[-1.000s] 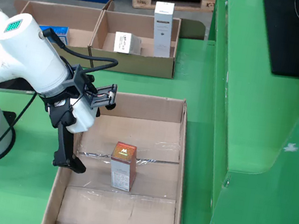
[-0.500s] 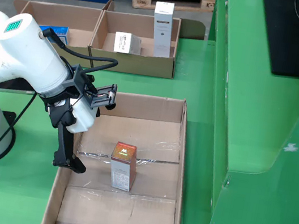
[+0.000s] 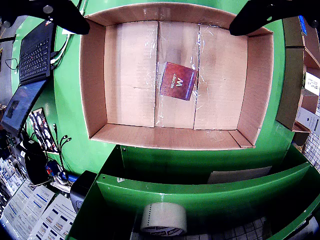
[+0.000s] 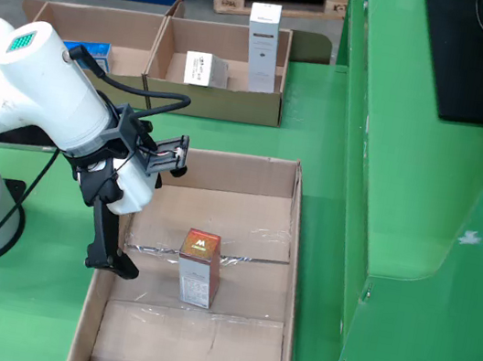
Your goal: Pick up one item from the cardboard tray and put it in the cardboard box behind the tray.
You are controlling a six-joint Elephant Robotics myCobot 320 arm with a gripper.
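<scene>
Your gripper (image 3: pixel 159 12) is spread wide and carrying nothing: in the wrist view the two black fingers (image 3: pixel 67 15) sit at the top corners of frame, well apart, w/ the whole cardboard tray (image 3: pixel 95 85) below them. In the fixed view the gripper (image 4: pixel 113 256) hangs at the tray's left wall, near the small carton (image 4: pixel 198 268) but not touching it.

The carton stands upright about mid-tray on the taped floor seam, its dark red top showing a "W" logo. In the wrist view that carton (image 3: pixel 178 80) is right of centre and turned at an angle to the tray walls.

What can go wrong, as I judge it:
- You're off to one side of the carton. Drop straight down from here and a finger likely lands on the tray wall (image 4: pixel 91 304) or floor, not around the item.
- The carton is tall, narrow and skewed vs the jaws. One finger touching first could tip it or slide it on the glossy tape. Square the wrist first.
- The target, the cardboard box (image 4: pixel 218 70) behind the tray, already holds a tall white carton (image 4: pixel 262 45) and a smaller white one (image 4: pixel 204 69). A low carry could clip the box's front wall or knock those over.
</scene>
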